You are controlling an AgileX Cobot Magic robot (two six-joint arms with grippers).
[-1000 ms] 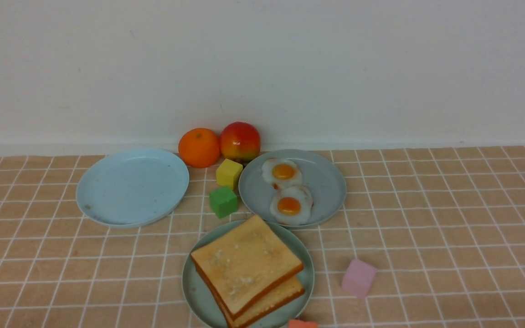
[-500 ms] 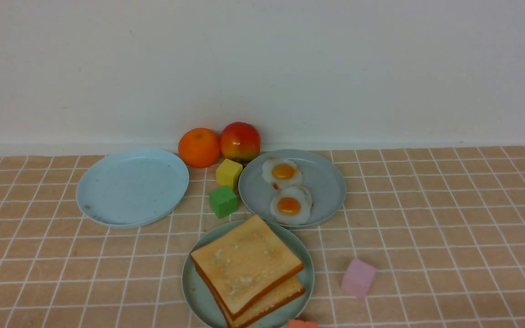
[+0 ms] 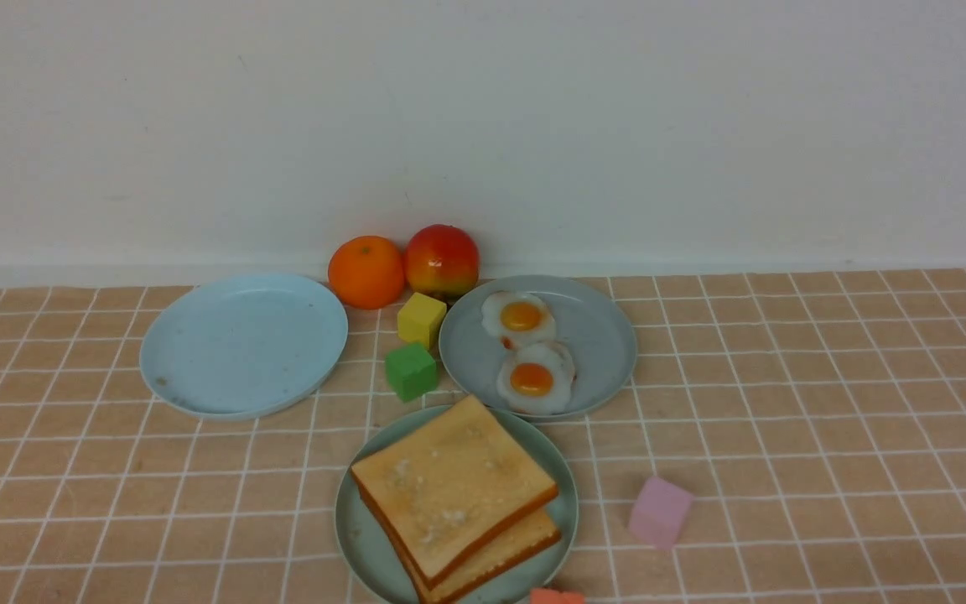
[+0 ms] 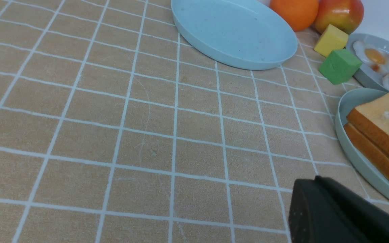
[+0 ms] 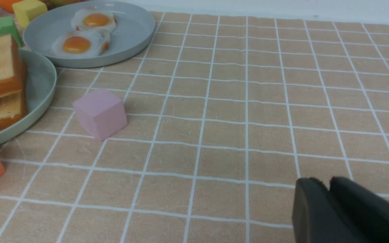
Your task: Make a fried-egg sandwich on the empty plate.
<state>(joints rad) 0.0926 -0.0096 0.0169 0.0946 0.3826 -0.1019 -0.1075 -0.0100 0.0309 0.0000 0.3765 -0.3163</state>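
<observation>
Toast: two slices stacked on the mint plate, near edge of the counter; an egg between them I cannot see.
Eggs: two on the grey plate behind, probably kept close for short reach.
Blue plate: bare, far left.
Left end effector: low over counter, fingers together, empty.
Right end effector: low, empty; thin slit between fingers, apart or together I cannot tell.
</observation>
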